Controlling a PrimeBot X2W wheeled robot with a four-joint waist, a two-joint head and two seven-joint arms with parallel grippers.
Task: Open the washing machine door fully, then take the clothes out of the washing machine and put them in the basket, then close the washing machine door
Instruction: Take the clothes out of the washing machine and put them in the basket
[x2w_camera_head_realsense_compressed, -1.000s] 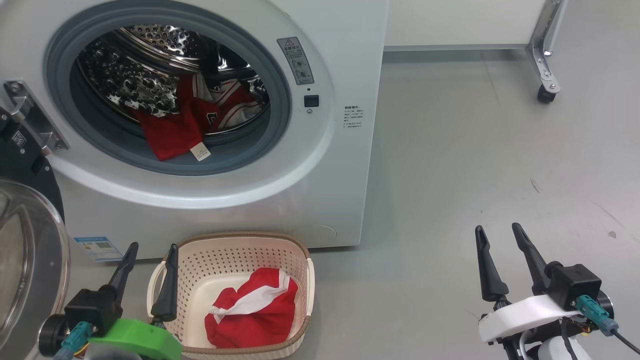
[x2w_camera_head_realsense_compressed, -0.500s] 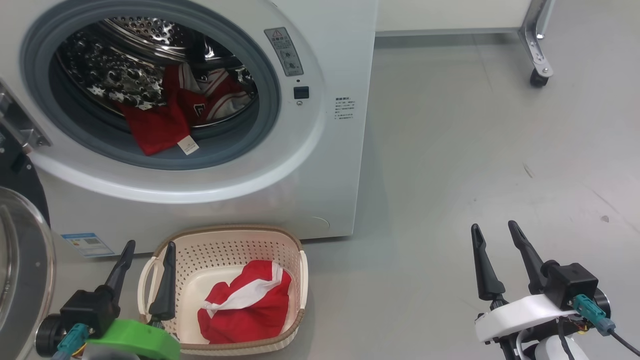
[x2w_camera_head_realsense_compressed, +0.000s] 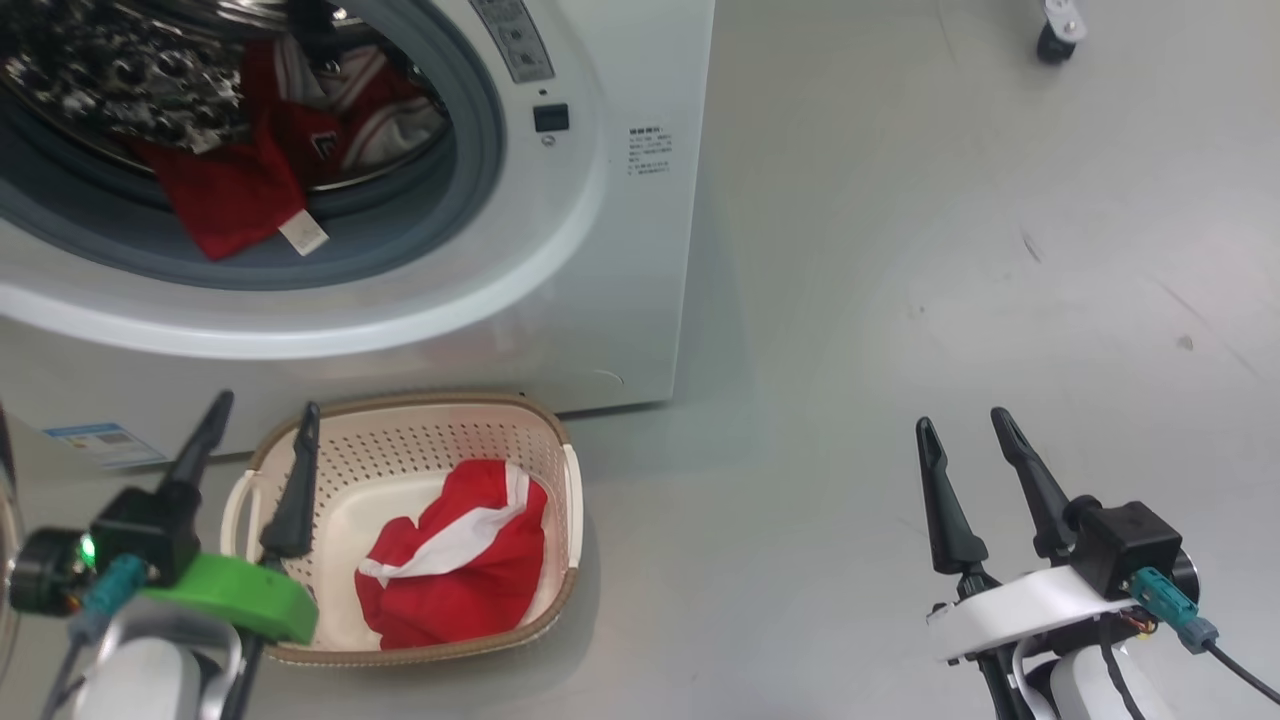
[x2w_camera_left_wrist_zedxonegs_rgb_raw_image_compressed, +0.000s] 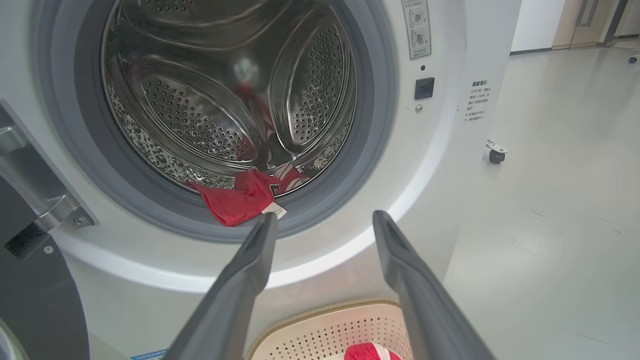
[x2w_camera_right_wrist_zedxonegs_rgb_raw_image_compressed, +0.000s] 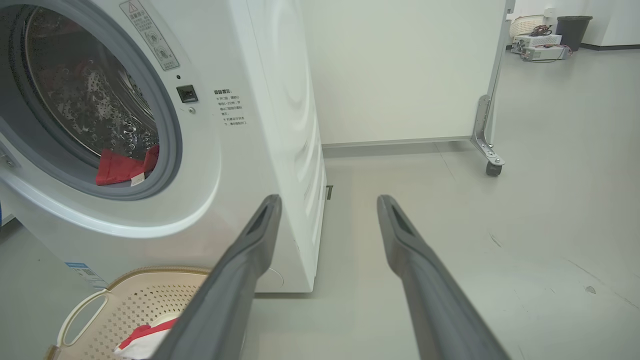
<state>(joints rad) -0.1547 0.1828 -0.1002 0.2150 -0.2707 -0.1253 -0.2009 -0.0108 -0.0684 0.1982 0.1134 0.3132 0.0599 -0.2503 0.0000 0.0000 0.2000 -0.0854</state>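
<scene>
Fabric of the red jersey (x2w_camera_left_wrist_zedxonegs_rgb_raw_image_compressed: 235, 205) looks light, limp and snag-prone; it droops over the grey gasket (x2w_camera_left_wrist_zedxonegs_rgb_raw_image_compressed: 372, 125) just beyond the left end effector (x2w_camera_left_wrist_zedxonegs_rgb_raw_image_compressed: 324, 218), released and empty. Pinch its hanging fold.

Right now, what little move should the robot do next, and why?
Probably lift the open, empty left gripper up toward the red clothes draped over the grey gasket. One red piece already lies in the basket, but this one is not yet out.
</scene>
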